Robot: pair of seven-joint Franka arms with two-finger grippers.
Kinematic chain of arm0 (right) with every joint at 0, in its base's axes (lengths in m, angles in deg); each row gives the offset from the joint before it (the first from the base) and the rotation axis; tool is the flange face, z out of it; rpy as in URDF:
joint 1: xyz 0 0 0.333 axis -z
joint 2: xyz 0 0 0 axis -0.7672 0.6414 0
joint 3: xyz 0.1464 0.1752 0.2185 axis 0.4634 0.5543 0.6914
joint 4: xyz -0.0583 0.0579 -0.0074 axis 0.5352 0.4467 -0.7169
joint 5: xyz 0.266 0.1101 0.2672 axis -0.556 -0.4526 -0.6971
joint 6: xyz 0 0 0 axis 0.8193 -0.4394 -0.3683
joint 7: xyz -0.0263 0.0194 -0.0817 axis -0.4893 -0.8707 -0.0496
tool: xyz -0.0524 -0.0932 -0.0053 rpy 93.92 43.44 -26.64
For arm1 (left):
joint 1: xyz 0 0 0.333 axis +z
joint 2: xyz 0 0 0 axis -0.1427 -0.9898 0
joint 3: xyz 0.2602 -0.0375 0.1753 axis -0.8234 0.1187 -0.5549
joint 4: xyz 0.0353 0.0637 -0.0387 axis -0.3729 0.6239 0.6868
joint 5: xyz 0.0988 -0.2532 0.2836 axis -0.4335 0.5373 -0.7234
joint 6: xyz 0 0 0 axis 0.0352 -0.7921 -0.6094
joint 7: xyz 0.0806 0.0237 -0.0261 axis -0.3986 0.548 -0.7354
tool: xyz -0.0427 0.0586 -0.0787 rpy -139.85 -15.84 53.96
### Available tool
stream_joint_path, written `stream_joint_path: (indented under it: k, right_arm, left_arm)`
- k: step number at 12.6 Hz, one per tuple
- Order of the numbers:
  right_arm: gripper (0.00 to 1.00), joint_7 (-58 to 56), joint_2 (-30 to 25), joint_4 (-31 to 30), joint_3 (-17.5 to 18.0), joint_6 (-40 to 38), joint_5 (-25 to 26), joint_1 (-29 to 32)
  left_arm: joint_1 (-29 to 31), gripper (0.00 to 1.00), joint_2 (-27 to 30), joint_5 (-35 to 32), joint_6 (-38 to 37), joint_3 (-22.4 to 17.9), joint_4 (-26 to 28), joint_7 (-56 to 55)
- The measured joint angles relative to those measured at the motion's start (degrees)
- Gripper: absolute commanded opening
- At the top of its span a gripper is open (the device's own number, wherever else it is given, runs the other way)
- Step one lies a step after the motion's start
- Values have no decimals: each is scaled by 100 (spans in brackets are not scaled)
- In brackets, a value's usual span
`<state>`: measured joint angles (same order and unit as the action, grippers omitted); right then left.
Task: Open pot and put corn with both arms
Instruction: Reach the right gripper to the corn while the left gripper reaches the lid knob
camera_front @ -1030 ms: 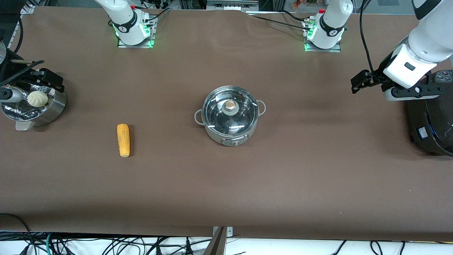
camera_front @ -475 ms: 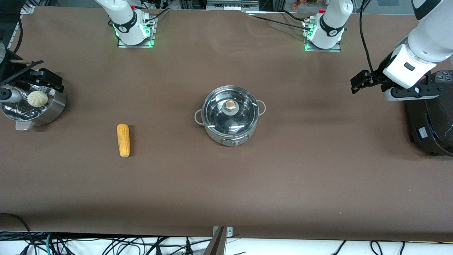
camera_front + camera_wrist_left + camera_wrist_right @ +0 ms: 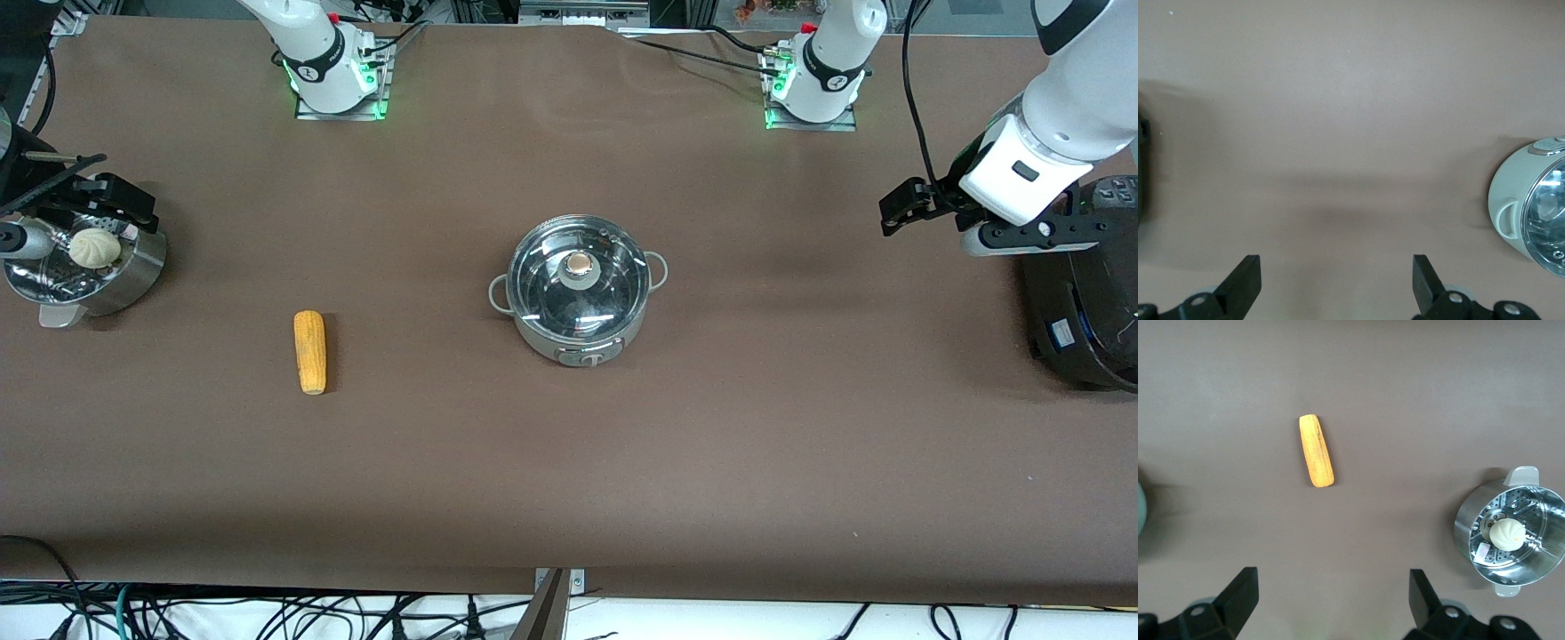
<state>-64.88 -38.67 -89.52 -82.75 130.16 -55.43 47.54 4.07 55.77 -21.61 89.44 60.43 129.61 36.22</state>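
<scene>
I see the pot [image 3: 578, 292] mid-table, lid on; the corn [image 3: 309, 351] lies toward the right arm's end; left gripper [image 3: 900, 209] hangs wide near the black cooker [image 3: 1080, 302]; right gripper [image 3: 1331, 600] spread wide over the steamer basket [image 3: 107, 276].

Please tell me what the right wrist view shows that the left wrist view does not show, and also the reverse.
Only the right wrist view shows the corn lying on the table, and the steamer basket with a white bun in it.

Only the left wrist view shows the pot with its glass lid on, and a dark edge of the black cooker.

Both show the brown table below and an open gripper: the left gripper and the right gripper, each holding nothing.
</scene>
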Motion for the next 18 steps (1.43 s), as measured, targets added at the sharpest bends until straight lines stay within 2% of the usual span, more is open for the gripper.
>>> stream_joint_path:
  k: [3, 5, 7, 10, 13, 16, 18]
  right_arm:
    - [100, -5, 493, -22, 18, 278, -5, -8]
    - [100, -18, 1108, -64, 57, 897, -204, -42]
    - [100, -85, 1802, -151, 67, 1612, -410, -94]
    - [100, -159, 2499, -486, 66, 2551, -426, -105]
    - [100, -255, 2762, -1004, 64, 3487, -428, -104]
    - [100, -275, 2944, -1194, 62, 3986, -428, -104]
    - [99, -285, 3092, -1214, 62, 4194, -428, -103]
  left_arm:
    - [-222, 100, -291, 22, -44, 143, 3, 164]
    - [-805, 100, -642, 42, 27, 300, -95, 89]
    - [-1607, 100, -1254, 44, 115, 362, -664, -627]
    - [-2503, 100, -2459, 39, 251, 368, -1908, -2253]
    - [-2909, 100, -3228, 38, 935, 365, -2296, -3115]
    - [-3169, 100, -3670, 17, 1455, 362, -2320, -3274]
    - [-3246, 100, -3823, 16, 1466, 360, -2311, -3274]
